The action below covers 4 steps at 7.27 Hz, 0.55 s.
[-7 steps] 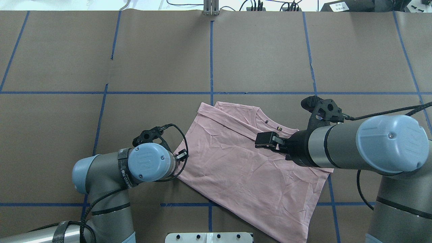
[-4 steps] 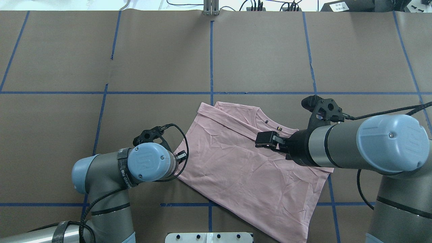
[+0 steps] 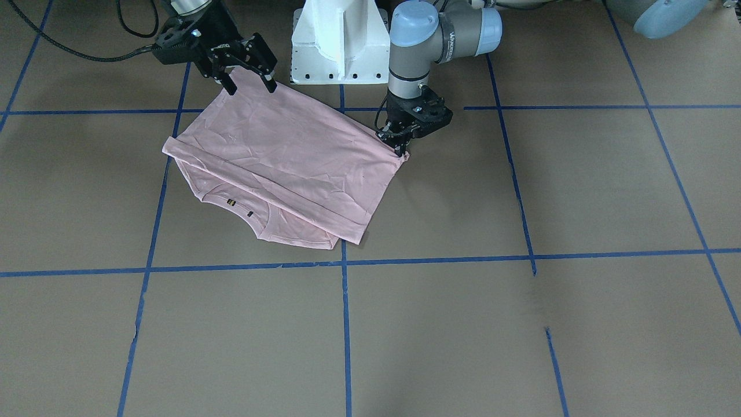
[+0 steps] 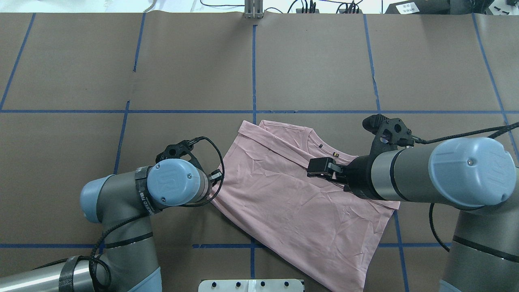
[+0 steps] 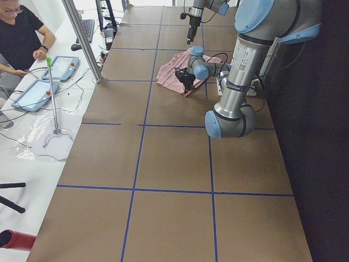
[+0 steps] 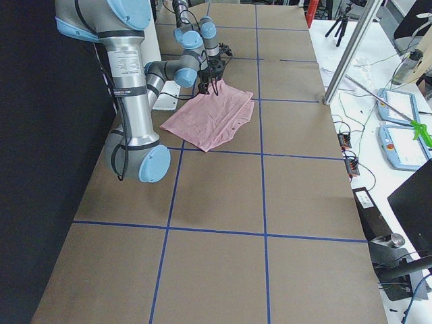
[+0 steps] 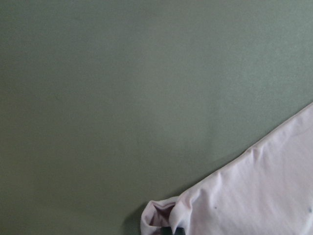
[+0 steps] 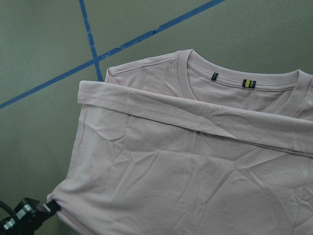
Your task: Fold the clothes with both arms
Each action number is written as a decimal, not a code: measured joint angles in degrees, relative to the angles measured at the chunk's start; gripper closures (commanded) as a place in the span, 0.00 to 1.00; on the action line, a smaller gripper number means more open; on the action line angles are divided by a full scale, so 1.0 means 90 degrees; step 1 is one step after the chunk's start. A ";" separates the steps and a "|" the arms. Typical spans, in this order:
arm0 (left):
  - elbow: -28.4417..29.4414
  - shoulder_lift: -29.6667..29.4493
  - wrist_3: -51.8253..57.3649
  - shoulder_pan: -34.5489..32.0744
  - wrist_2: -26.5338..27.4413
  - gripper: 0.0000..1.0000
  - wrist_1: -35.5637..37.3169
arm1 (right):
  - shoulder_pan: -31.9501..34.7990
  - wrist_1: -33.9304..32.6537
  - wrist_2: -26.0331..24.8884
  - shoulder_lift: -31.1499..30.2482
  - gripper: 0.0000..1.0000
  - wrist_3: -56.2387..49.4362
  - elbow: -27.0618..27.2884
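Left hand (image 3: 400,149) shifted slightly outward, tugging its T-shirt (image 3: 289,156) corner along | left hand: clamped on that corner | right hand (image 3: 250,80): fingers apart, over the T-shirt | T-shirt: folded, flat on counter (image 3: 521,301) between both arms

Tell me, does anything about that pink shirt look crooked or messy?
Yes. The shirt lies slanted across the blue tape lines rather than square to them. Its folded-over layer is creased, the collar sticks out beyond the fold, and the corner at the left gripper is bunched up.
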 measured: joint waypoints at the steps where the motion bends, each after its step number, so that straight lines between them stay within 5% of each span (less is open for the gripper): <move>1: 0.0027 -0.0002 0.0168 -0.0190 0.0009 1.00 0.0002 | 0.0007 0.0000 -0.0004 -0.0003 0.00 0.0000 -0.0008; 4: 0.0617 -0.0300 0.0721 -0.0828 0.0064 1.00 -0.0170 | 0.0021 0.0000 -0.0016 0.0007 0.00 0.0000 -0.0094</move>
